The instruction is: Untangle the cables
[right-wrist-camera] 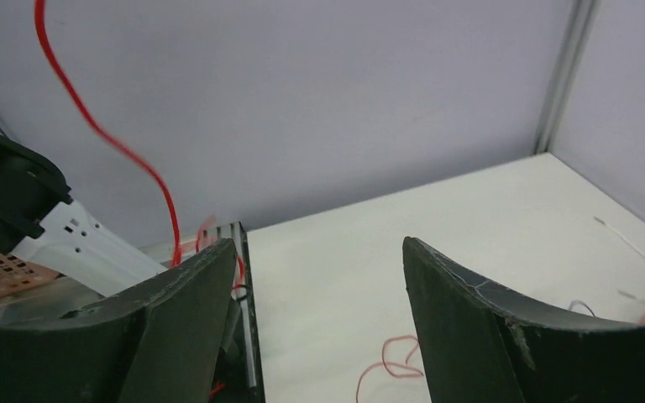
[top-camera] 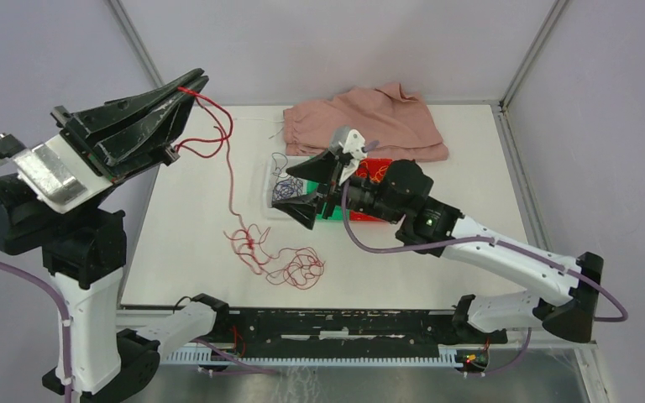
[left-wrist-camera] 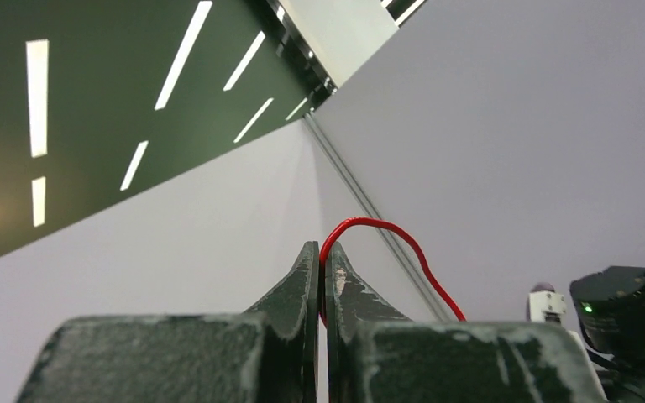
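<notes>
Left jaws: my left gripper (top-camera: 191,84) (left-wrist-camera: 323,262) is pressed shut on the thin red string-like cord (top-camera: 229,180) (left-wrist-camera: 369,222), raised high at the upper left of the overhead view. The cord arcs out over the tips.
Right jaws: my right gripper (top-camera: 304,190) (right-wrist-camera: 319,252) stands wide apart with nothing between, well above the table at the frame's centre.
Red cord: from my left tips it drops down the frame to the white table (top-camera: 193,218) and ends in a loose curly heap at lower centre. Its long axis runs nearly top to bottom.
Deciding relation: this hanging stretch and the heap lie to the left of my right jaws, apart from them. The right arm is the free and nearer one for a second grip.
Dark purple-blue cord (top-camera: 284,186): it is coiled in a clear shallow tray (top-camera: 269,180), just beside my right fingers.
Yellow cord (top-camera: 380,174): I believe it is the orange-yellow threads on the red-and-green box (top-camera: 363,217) by my right wrist, partly hidden.
Other things: a crumpled pink cloth (top-camera: 378,117) lies at upper centre.
In the way: I judge that the tray could catch a low sweep to the left.
</notes>
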Available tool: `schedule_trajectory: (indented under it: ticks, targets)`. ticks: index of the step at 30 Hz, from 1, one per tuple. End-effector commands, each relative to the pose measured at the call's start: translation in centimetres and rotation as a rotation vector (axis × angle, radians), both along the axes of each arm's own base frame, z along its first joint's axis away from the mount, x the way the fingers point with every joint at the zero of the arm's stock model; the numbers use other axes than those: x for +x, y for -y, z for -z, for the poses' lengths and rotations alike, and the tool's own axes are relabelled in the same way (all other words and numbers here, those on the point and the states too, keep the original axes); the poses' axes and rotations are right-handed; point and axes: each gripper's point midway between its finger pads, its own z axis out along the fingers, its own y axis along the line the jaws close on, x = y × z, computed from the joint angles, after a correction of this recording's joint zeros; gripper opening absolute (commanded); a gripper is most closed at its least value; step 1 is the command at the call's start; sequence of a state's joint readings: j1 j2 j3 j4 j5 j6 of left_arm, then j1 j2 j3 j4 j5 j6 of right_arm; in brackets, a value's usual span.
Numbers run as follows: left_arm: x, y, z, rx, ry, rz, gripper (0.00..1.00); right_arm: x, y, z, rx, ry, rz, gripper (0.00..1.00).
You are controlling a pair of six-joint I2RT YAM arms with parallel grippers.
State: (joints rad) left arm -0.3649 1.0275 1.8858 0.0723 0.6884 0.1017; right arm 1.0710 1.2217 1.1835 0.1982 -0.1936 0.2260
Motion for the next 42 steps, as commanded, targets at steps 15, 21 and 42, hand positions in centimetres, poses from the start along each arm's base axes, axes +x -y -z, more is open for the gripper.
schedule_trajectory:
  ticks: [15,21,42]
  targets:
    - [2.2,1.2,3.4,0.054,-0.094,0.023,0.03,-2.3,-6.4,0.5,0.061,-0.061,-0.289,0.67]
    - [2.3,1.3,3.9,0.06,-0.098,0.022,0.03,-1.3,-5.3,3.3,0.004,-0.083,-0.201,0.7]
    - [2.3,1.7,5.2,0.075,-0.13,0.055,0.03,1.4,-2.3,3.3,-0.076,-0.031,0.013,0.75]
